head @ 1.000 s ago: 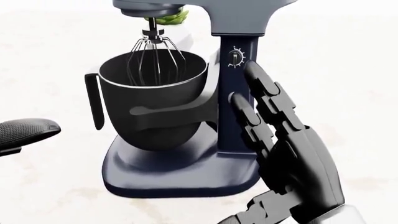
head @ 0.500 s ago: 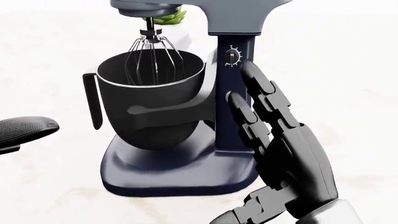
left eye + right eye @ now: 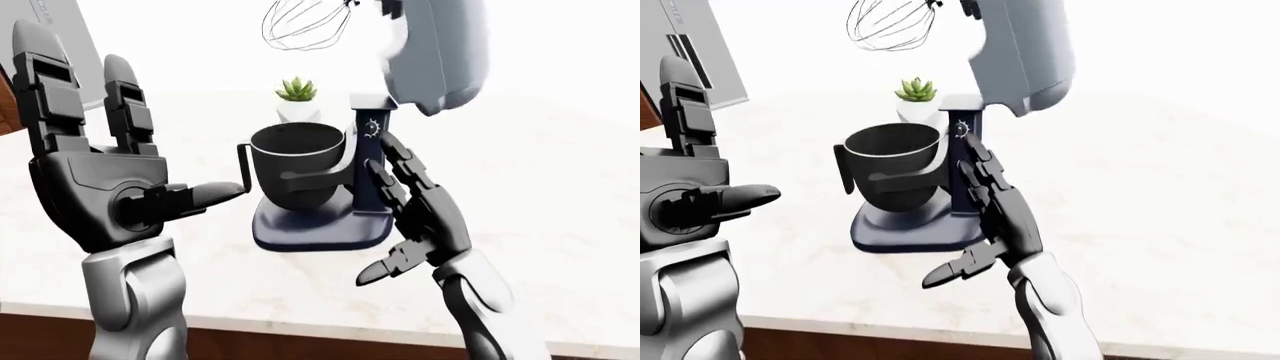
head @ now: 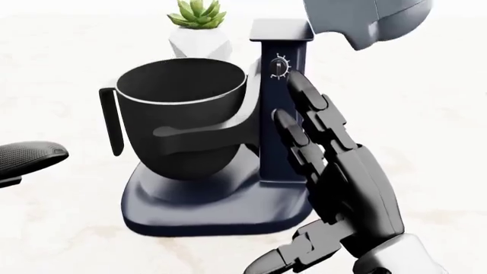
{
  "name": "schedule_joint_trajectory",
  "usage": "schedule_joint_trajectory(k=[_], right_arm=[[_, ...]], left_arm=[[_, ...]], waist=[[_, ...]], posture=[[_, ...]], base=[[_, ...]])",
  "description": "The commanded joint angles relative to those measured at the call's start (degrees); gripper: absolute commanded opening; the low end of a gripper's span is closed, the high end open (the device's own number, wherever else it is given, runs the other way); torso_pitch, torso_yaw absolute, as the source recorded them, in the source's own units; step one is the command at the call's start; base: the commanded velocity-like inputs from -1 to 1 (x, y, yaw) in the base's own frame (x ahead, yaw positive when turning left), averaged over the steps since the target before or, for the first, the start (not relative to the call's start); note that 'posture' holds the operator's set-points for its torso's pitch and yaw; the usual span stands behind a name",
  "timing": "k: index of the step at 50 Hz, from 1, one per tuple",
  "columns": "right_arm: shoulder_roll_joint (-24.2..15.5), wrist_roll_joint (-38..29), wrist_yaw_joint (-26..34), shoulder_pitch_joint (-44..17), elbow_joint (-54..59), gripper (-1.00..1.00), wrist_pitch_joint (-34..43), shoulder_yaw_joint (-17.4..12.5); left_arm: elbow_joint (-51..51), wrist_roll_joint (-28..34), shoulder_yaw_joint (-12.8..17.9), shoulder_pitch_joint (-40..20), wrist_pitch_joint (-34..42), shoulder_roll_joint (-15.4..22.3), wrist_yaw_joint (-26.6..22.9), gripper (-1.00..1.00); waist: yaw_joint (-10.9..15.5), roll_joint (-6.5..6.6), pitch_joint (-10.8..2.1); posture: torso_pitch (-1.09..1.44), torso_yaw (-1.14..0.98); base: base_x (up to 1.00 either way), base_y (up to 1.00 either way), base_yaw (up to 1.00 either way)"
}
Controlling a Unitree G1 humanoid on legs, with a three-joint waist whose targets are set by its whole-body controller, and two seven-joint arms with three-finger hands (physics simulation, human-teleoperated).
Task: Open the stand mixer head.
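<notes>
The stand mixer has a dark navy base (image 4: 213, 214) and column (image 4: 280, 45). Its grey head (image 3: 432, 52) is tilted up, with the wire whisk (image 3: 305, 22) high above the bowl. The black bowl (image 4: 182, 111) sits in its cradle, with nothing showing inside. My right hand (image 4: 304, 131) is open, with its fingers (image 4: 316, 105) flat against the column just below the speed knob (image 4: 279, 67). My left hand (image 3: 120, 127) is open, raised to the left of the mixer and apart from it. Only its thumb (image 4: 27, 157) shows in the head view.
A small succulent in a white pot (image 4: 199, 25) stands behind the bowl. The mixer rests on a pale marble counter (image 3: 560, 225), whose near edge (image 3: 300, 326) runs along the bottom of the eye views. A grey panel (image 3: 695, 52) stands at the top left.
The mixer head has swung up and the whisk has lifted out of the bowl, uncovering the plant behind. My right hand stays at the column.
</notes>
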Motion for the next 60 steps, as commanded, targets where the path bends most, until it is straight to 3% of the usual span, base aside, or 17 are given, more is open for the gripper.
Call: schedule_joint_trajectory(k=[1, 18, 21, 31, 38, 60], right_arm=[[-0.02, -1.02, -0.69, -1.57, -0.64, 1.00, -1.18, -0.57], [0.33, 2.51, -1.48, -1.06, -3.74, 1.00, -0.52, -1.96], [1.44, 8.06, -3.00, -1.91, -6.54, 1.00, 0.87, -3.35], [0.79, 18.86, -6.97, -2.61, -10.24, 1.00, 0.51, -4.12], [0.39, 31.05, -14.29, -4.39, -11.24, 1.00, -0.09, -6.69], [-1.45, 30.75, -14.81, -3.57, -10.52, 1.00, -2.26, -5.39]], left_arm=[[-1.11, -0.03, 0.08, -1.24, -0.83, 0.36, -0.29, 1.00], [-1.20, 0.37, -0.31, -0.81, -0.94, 0.03, -0.58, 1.00], [-0.95, 0.43, -0.24, -0.86, -1.05, 0.02, -0.63, 1.00], [-0.55, 0.85, -0.66, -1.19, -1.19, -0.10, -0.86, 1.00], [-0.40, 0.79, -0.52, -1.56, -1.01, 0.07, -0.81, 1.00], [-0.37, 0.90, -0.57, -0.93, -1.42, -0.17, -1.00, 1.00]], waist=[[0.07, 0.12, 0.09], [0.43, -0.01, 0.20], [0.47, 0.02, 0.15], [0.34, 0.01, -0.06], [0.23, -0.04, -0.15], [-0.02, -0.13, -0.12]], posture=[[-0.40, 0.00], [-0.40, 0.00], [-0.40, 0.00], [-0.40, 0.00], [-0.40, 0.00], [-0.40, 0.00]], base=[[0.00, 0.00, 0.00], [0.00, 0.00, 0.00], [0.00, 0.00, 0.00], [0.00, 0.00, 0.00], [0.00, 0.00, 0.00], [0.00, 0.00, 0.00]])
